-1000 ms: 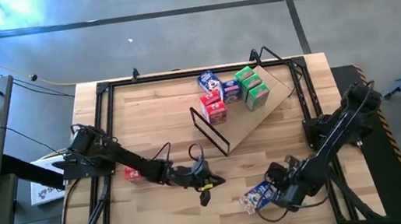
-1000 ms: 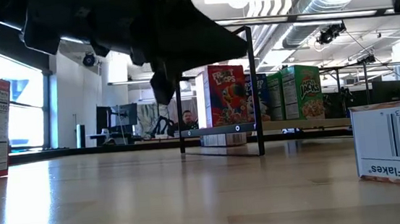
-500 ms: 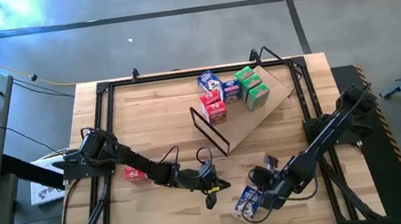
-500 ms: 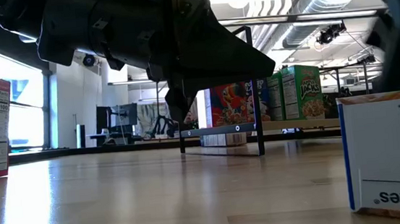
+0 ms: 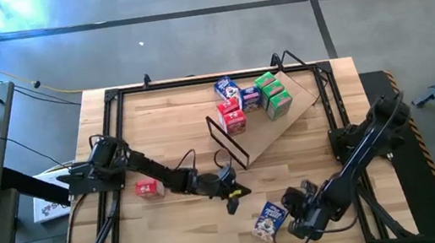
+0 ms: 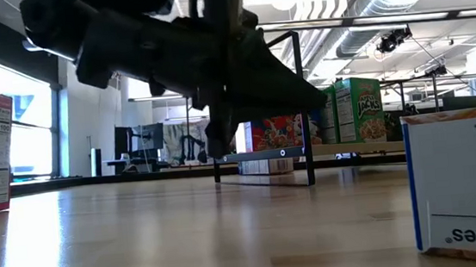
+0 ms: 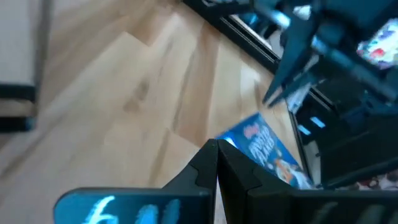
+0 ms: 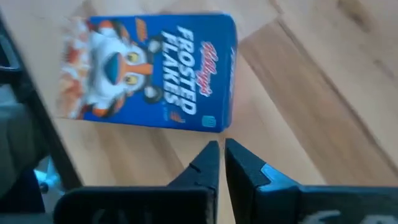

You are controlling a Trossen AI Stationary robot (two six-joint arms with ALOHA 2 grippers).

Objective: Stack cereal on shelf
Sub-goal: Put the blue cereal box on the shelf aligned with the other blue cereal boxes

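A blue Frosted Flakes cereal box (image 5: 267, 219) rests on the table near the front edge, printed front up; it also shows in the right wrist view (image 8: 149, 71) and the low view (image 6: 467, 183). My right gripper (image 5: 292, 211) is shut, just right of the box and apart from it (image 8: 217, 149). My left gripper (image 5: 233, 202) is shut above the table, left of and behind the blue box (image 7: 267, 152). A red box (image 5: 148, 188) sits on the table at the left. Several red, blue and green boxes (image 5: 250, 98) stand on the slanted shelf (image 5: 282, 125).
The shelf's black wire frame (image 5: 227, 144) stands along its lower edge, close behind my left gripper. A black metal frame (image 5: 111, 153) runs round the tabletop. Bare wood lies between the red box and the blue box.
The blue box has slid toward the table's left edge with my right gripper behind it and has turned. My right gripper has then drawn back toward the right, leaving the box on the table. My left gripper has gone toward the table's right edge, nearer the blue box.
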